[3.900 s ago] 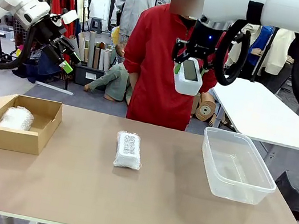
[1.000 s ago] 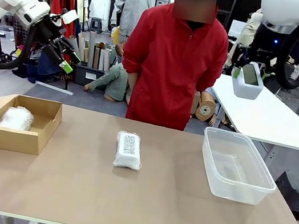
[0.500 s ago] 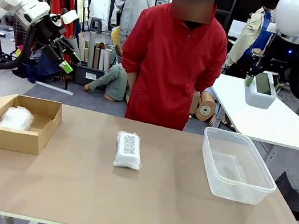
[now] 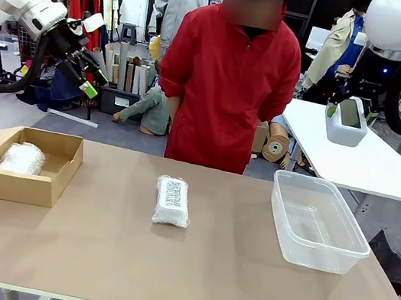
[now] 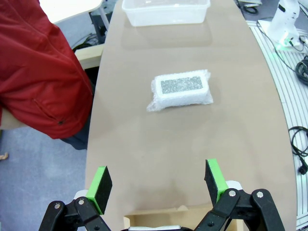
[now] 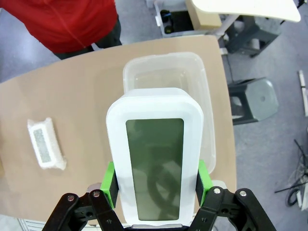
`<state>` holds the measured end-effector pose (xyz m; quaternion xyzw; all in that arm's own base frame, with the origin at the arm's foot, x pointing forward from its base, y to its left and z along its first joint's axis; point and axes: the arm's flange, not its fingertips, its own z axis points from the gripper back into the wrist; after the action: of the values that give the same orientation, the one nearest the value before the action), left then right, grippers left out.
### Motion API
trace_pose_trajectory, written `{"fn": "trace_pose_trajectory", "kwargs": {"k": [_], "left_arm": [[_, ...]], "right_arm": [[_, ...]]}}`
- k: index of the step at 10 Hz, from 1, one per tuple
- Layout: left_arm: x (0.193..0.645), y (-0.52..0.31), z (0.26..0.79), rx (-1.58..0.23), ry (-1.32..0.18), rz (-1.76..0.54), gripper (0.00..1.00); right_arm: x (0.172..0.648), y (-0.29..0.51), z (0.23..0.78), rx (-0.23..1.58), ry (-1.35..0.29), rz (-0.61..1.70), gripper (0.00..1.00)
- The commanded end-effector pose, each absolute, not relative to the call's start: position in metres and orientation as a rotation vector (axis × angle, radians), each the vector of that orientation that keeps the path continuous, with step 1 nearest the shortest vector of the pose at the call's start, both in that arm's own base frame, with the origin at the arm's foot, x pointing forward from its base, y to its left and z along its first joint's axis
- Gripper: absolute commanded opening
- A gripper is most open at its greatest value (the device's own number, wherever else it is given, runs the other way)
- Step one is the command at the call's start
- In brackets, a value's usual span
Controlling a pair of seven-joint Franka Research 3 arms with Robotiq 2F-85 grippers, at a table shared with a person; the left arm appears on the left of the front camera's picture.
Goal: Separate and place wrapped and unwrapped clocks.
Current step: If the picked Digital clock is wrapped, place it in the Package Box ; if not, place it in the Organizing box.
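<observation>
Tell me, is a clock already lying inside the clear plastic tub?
No, the clear plastic tub is empty, and the bare white clock hangs above it, clamped in the right claw.

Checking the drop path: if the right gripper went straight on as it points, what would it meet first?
Likely the tub: in the right wrist view it lies straight beyond the clock held by the right gripper, nothing between. How far below it lies is unclear.

Front across table [image 4: 187, 272]; left wrist high over one wrapped clock [image 4: 173, 200], right wrist over the tub.
</observation>
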<state>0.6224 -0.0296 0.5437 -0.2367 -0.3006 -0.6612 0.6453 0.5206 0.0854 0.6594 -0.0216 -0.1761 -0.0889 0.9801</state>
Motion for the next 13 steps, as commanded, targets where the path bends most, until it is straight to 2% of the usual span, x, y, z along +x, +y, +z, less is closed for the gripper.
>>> {"fn": "trace_pose_trajectory", "kwargs": {"k": [1,6,13], "left_arm": [[0.622,-0.029,0.545,-0.537,-0.685,-1.503,1.0],[0.622,-0.029,0.545,-0.537,-0.685,-1.503,1.0],[0.622,-0.029,0.545,-0.537,-0.685,-1.503,1.0]], "right_arm": [[0.521,0.085,0.659,-0.044,-0.354,-0.179,0.0],[0.561,0.02,0.584,-0.027,-0.164,-0.183,0.0],[0.58,-0.022,0.488,-0.071,-0.066,-0.173,0.0]]}}
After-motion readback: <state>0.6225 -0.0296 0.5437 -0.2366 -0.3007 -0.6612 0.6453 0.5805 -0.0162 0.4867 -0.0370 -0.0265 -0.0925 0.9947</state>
